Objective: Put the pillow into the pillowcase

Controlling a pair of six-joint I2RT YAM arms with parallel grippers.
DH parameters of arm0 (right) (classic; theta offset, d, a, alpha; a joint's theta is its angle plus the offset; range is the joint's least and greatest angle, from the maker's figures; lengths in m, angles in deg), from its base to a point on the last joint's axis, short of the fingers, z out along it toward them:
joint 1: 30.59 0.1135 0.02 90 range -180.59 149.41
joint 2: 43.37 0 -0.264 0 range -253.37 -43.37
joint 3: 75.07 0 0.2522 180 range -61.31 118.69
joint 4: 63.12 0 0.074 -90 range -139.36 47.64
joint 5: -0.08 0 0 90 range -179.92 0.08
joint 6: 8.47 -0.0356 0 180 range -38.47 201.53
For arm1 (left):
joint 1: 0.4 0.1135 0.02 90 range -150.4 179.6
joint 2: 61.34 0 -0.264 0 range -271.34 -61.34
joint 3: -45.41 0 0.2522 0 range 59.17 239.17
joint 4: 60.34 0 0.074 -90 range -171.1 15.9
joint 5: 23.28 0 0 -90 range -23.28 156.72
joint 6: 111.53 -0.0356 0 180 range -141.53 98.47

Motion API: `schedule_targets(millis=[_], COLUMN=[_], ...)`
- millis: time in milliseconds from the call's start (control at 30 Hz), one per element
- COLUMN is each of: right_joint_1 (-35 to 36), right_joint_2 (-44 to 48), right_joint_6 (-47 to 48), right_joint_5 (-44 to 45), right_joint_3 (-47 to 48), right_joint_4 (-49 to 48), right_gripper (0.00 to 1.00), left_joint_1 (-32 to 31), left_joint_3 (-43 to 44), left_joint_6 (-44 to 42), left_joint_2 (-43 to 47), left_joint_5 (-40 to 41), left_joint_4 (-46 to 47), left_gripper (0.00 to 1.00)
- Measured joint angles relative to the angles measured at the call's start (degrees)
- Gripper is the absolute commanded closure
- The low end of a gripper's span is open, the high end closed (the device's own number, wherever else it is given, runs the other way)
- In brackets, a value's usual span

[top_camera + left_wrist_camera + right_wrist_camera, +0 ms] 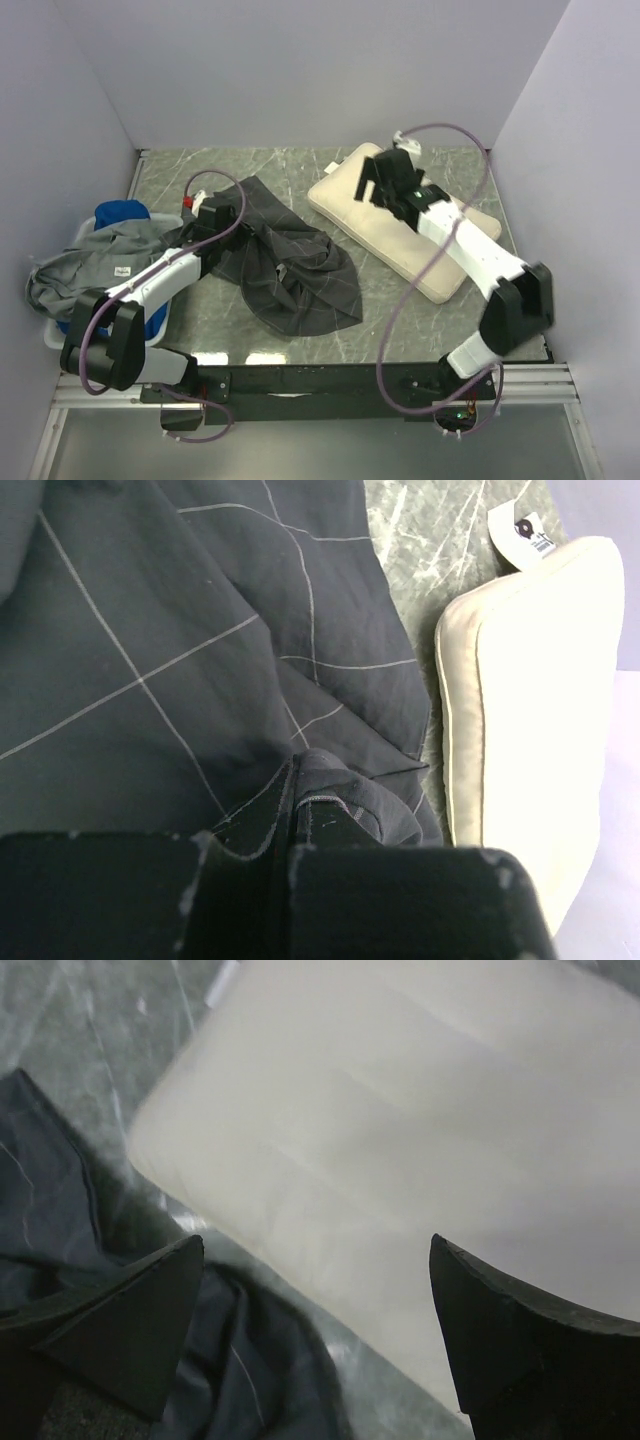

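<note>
The left gripper (290, 815) is clenched on a fold of the pillowcase (180, 660), with dark grid-lined cloth bunched between its jaws. I cannot tell whether it has one layer of the opening or both. The right gripper (315, 1250) stands wide apart and holds nothing, hovering over the end of the pillow (400, 1120) that lies closest to the case. From above, the pillow lies flat and bare on the right of the marble table (300, 170), wholly outside the case. The pillowcase is a crumpled heap at the centre, just beside the pillow, and no open mouth shows. The main risk is probably that pinch: if both layers are caught, the case cannot gape, and the pillow would only shove the heap along. The soft pillow may also buckle or slip if the right jaws close on its flat top rather than an edge.
</note>
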Motion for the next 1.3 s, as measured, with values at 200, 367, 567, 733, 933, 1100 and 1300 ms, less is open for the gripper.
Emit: schedule_targets(millis=[200, 367, 567, 733, 933, 1100, 1300], right_joint_1=[0.44, 0.81, 1.86, 1.77, -0.72, -3.37, -2.34], right_joint_2=[-21.99, -42.10, -54.62, -45.44, -30.71, -15.98, 6.51], right_joint_6=[3.34, 4.55, 5.90, 5.62, 3.78, 3.37, 2.32], right_joint_5=[1.81, 2.62, 4.22, 4.96, -2.58, -10.16, -19.63], right_joint_3=[23.41, 45.27, 54.18, 38.77, 16.65, 1.92, -13.20], right_joint_4=[0.59, 6.91, 12.98, 5.62, -3.26, -3.82, -3.10], right_gripper=[0.00, 0.00, 0.52, 1.00, 1.00, 1.00, 1.00], left_joint_1=[-0.02, -0.02, -0.07, -0.07, -0.07, -0.07, -0.07], left_joint_3=[-0.09, -0.09, -0.09, -0.09, -0.09, 1.27, 7.32], left_joint_6=[-0.07, -0.87, -1.44, -1.46, -1.46, -1.53, -2.95], left_joint_2=[1.27, 3.13, 3.80, 3.80, 3.13, -0.61, -6.45], left_joint_5=[0.22, 0.96, 1.11, 1.33, 1.51, 1.53, 0.59], left_joint_4=[-1.73, -3.02, -3.45, -4.09, -3.98, -4.11, -4.28], left_gripper=[0.98, 0.97, 0.98, 0.97, 0.97, 0.97, 0.94])
